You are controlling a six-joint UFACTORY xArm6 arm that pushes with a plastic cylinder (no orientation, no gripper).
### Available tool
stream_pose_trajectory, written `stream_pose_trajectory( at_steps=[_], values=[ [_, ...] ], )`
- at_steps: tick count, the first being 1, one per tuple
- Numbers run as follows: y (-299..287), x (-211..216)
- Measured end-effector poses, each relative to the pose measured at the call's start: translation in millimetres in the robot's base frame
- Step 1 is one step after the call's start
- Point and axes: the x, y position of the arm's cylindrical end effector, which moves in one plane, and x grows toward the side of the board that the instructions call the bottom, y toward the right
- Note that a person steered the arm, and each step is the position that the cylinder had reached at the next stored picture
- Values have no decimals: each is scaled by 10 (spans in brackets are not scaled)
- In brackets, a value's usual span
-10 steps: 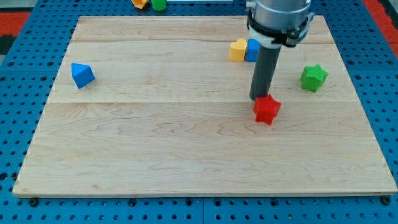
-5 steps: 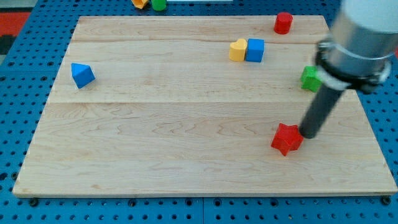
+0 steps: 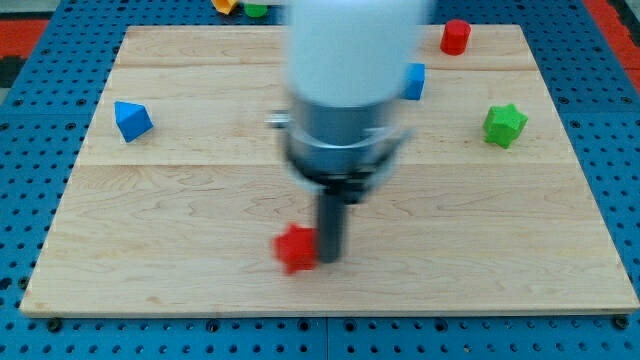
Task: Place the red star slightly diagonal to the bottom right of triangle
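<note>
blue triangle (image 3: 131, 119) at counter (image 3: 180, 280) left edge. red star (image 3: 296, 248), blurred, low centre, well right and below triangle. my tip (image 3: 329, 260) touching star's right side. no hand on rig, just rod. green star (image 3: 505, 125) far right.

Pale matt wooden board (image 3: 180, 220); blue perforated table (image 3: 30, 200) beneath.

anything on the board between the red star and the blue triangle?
No. In the camera view, only bare wood lies between the red star and the blue triangle. My tip touches the star's right side, away from that stretch.
</note>
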Motion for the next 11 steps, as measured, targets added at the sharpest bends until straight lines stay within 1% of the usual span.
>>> stream_pose_trajectory(
  at_steps=[1,2,3,4,6,7,8,9,10,11],
  values=[
    [-536,0],
    [-618,0],
    [-1141,9],
    [-1013,28],
    [-2040,17],
    [-1002,-214],
    [-77,-642],
    [-323,-920],
    [-1797,-934],
    [-2701,-921]
  ],
)
